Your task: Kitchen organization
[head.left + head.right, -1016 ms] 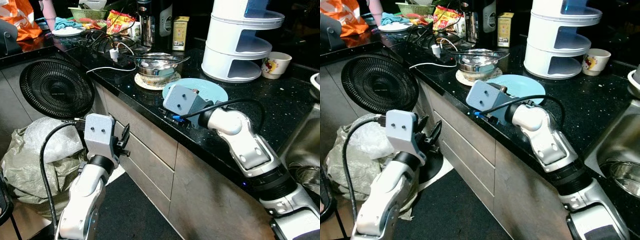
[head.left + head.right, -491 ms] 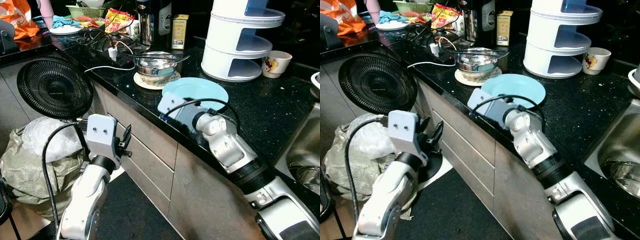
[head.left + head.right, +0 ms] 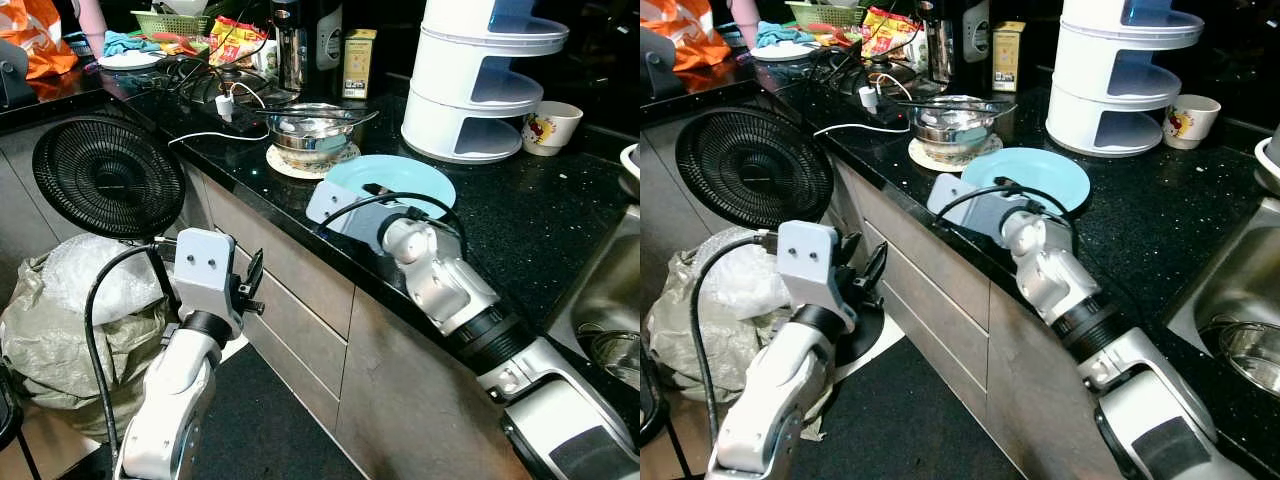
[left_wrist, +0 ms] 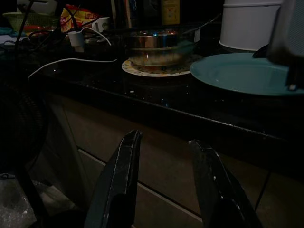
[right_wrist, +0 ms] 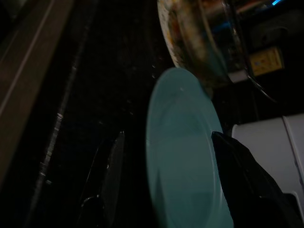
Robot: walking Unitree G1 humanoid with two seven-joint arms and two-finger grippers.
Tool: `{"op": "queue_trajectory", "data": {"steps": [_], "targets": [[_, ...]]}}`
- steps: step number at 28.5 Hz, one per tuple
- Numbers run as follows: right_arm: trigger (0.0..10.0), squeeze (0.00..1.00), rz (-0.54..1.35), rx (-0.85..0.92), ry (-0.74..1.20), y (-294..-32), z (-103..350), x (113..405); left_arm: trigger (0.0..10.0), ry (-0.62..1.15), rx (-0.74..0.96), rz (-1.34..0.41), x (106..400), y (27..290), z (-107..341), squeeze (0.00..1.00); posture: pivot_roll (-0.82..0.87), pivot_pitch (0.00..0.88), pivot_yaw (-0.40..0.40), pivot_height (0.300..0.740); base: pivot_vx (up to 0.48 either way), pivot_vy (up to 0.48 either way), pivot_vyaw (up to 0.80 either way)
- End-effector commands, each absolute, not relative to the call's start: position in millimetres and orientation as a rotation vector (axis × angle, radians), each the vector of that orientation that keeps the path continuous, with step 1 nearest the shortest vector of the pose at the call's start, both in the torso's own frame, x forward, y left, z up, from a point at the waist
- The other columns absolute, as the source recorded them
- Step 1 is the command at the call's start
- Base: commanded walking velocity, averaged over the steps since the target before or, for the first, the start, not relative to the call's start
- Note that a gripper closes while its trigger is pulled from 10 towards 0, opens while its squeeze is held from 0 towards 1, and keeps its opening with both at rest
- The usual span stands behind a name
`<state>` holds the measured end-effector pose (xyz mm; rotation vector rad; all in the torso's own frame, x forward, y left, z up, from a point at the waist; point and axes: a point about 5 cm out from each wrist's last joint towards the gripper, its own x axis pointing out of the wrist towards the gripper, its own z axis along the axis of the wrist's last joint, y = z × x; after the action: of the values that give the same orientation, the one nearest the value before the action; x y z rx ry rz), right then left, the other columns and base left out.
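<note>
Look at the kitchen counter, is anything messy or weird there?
Yes. A white charger and tangled cables sprawl across the black stone counter beside the steel bowl. The round black fan stands on the floor against the cabinets, beside a stuffed bag.
</note>
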<state>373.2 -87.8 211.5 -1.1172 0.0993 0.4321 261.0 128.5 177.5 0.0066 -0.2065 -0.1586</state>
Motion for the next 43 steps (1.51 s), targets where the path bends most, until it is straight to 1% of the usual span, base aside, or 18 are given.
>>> {"op": "queue_trajectory", "data": {"steps": [1, 9, 15, 19, 28, 29, 30, 31, 43], "targets": [[10.0, 0.00, 0.450, -1.150, 0.090, -78.7, 212.5, 374.3, 10.0, -0.208, 0.018, -0.160, 261.9, 127.0, 177.5, 0.00, 0.07, 0.000, -0.014, 0.740, 0.000, 0.000, 0.00], [10.0, 0.00, 0.411, -1.153, 0.091, -73.4, 216.6, 381.9, 10.0, -0.209, 0.018, -0.158, 261.1, 126.2, 177.2, 0.00, 0.08, 0.000, -0.021, 0.740, 0.000, 0.000, 0.00], [10.0, 0.00, 0.348, -1.208, 0.130, -85.2, 216.6, 391.1, 10.0, -0.210, 0.014, -0.156, 259.8, 126.1, 177.7, 0.00, 0.08, 0.000, -0.024, 0.740, 0.000, 0.000, 0.00], [10.0, 0.00, 0.339, -1.278, 0.213, -97.4, 210.7, 396.0, 10.0, -0.208, 0.012, -0.158, 258.8, 125.3, 178.0, 0.00, 0.07, 0.000, -0.024, 0.740, 0.000, 0.000, 0.00], [10.0, 0.00, 0.305, -1.303, 0.249, -107.6, 208.9, 401.1, 10.0, -0.207, 0.008, -0.152, 258.0, 124.3, 178.7, 0.00, 0.07, 0.000, -0.025, 0.740, 0.000, 0.000, 0.00], [6.7, 0.00, 0.314, -1.315, 0.263, -108.7, 206.7, 401.1, 10.0, -0.206, 0.007, -0.153, 258.3, 124.4, 178.8, 0.00, 0.07, 0.000, -0.025, 0.740, 0.000, 0.000, 0.00], [6.7, 0.00, 0.321, -1.320, 0.271, -109.1, 205.3, 400.8, 10.0, -0.206, 0.006, -0.153, 258.4, 124.4, 178.9, 0.00, 0.07, 0.000, -0.025, 0.740, 0.000, 0.000, 0.00], [0.0, 0.00, 0.320, -1.337, 0.278, -110.6, 204.1, 400.6, 10.0, -0.206, 0.006, -0.153, 258.4, 124.4, 178.9, 0.00, 0.07, 0.000, -0.025, 0.740, 0.000, 0.000, 0.00], [0.0, 0.00, 0.290, -1.348, 0.295, -123.3, 203.3, 401.8, 10.0, -0.208, 0.007, -0.148, 259.5, 125.3, 179.4, 0.00, 0.07, 0.000, -0.023, 0.740, 0.000, 0.000, 0.00]]}}
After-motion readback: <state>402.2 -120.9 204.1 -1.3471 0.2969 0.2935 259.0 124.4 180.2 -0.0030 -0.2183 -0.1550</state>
